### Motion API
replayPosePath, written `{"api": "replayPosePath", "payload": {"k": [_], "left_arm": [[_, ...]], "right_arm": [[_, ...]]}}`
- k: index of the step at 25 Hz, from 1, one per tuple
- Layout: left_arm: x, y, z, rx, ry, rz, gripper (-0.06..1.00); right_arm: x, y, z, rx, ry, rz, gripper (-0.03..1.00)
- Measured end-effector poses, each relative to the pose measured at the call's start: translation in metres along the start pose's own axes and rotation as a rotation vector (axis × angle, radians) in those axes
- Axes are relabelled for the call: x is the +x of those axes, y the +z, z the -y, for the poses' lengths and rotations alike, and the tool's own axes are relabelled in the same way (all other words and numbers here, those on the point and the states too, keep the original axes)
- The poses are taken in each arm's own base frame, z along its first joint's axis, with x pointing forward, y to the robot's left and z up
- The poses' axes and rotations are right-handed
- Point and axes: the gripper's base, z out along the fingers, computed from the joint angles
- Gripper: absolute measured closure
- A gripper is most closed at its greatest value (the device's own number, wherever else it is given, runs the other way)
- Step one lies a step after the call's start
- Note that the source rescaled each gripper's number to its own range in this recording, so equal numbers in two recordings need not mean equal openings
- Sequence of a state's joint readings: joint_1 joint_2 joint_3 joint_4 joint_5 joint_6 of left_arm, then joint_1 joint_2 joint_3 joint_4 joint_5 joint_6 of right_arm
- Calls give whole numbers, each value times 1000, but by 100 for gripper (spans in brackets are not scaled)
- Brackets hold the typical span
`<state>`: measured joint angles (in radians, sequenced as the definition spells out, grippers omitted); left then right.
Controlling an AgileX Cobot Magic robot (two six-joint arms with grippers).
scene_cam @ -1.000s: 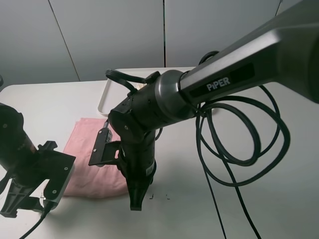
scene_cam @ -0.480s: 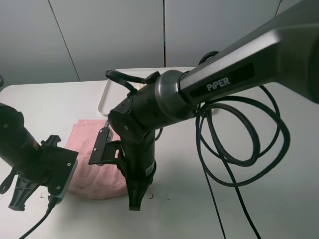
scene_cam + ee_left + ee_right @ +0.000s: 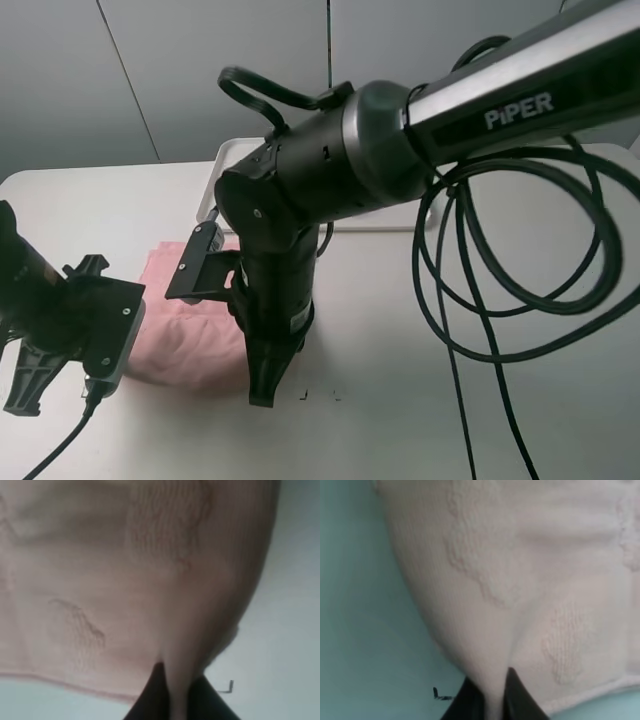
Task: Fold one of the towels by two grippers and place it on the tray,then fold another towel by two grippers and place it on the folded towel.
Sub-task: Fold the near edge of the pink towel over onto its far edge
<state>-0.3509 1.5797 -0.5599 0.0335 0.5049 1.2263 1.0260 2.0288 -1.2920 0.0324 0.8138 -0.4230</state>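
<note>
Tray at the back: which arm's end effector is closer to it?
Right. The right end effector pinches the pink towel at its near edge, almost straight in front of the tray; the left end effector pinches that edge farther off to the side.

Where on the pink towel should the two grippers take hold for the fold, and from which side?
Its near edge, one corner each, from above: the pink towel lies flat, so only a pinched-up fold gives purchase. The left gripper and right gripper are each shut on such a pinch.

A white table (image 3: 560, 420) bears small black marks (image 3: 303, 395).
</note>
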Motion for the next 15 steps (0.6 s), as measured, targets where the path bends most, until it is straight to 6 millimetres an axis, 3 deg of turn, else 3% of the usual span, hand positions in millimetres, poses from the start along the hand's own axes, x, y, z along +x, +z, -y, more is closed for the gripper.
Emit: {"api": "replayPosePath", "payload": {"k": [5, 9, 15], "left_arm": [[-5, -23, 3, -44, -143, 85, 93], [-6, -37, 1, -110, -333, 145, 93], [-8, -41, -8, -191, -592, 219, 93]], "right_arm": [[2, -27, -4, -17, 34, 31, 97], [4, -34, -4, -21, 95, 32, 97], [17, -35, 25, -14, 339, 34, 97]]}}
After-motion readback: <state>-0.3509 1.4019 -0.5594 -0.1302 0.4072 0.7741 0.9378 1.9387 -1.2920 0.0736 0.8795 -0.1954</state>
